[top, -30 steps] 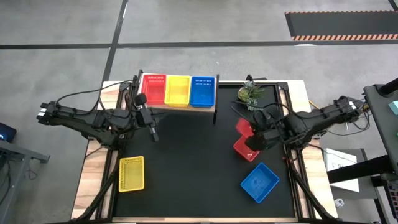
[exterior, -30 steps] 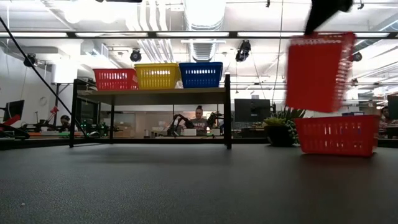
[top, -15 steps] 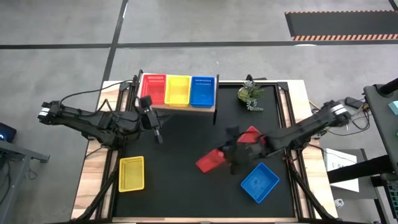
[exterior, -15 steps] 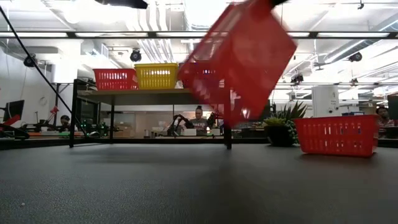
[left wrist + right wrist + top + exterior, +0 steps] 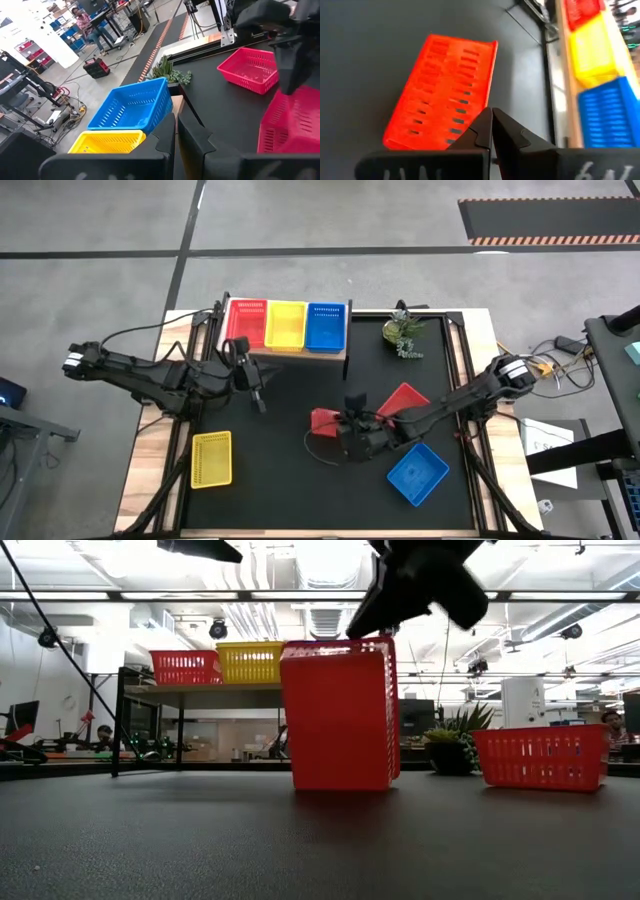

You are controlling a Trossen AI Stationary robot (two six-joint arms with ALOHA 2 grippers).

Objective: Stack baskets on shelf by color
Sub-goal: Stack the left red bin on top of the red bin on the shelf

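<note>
Three baskets, red (image 5: 245,324), yellow (image 5: 285,325) and blue (image 5: 325,327), sit side by side on the pale shelf (image 5: 290,351) at the table's far edge. My right gripper (image 5: 347,437) is shut on a red basket (image 5: 338,715) at mid-table; that basket stands on edge. A second red basket (image 5: 405,398) rests flat to its right. A blue basket (image 5: 417,472) lies near the right front, and a yellow basket (image 5: 210,458) near the left front. My left gripper (image 5: 257,392) hovers shut in front of the shelf, touching nothing. My right gripper pinches the red basket's upper rim (image 5: 385,640) between its two fingers, coming from above and from the table's right, slanting down. The basket stands upright below the fingers (image 5: 481,131), and its lower edge (image 5: 340,786) is on the table.
A small green potted plant (image 5: 402,332) stands at the far right, beside the shelf. The black tabletop (image 5: 280,480) has bare room between the yellow basket and the held one. People and desks show in the room beyond the table.
My right gripper has carried the red basket from beside the other red basket toward the table's left and nearer edge, then down. The basket swung from hanging tilted in the air to standing upright with its lower edge on the table. My left gripper has shifted slightly right.
</note>
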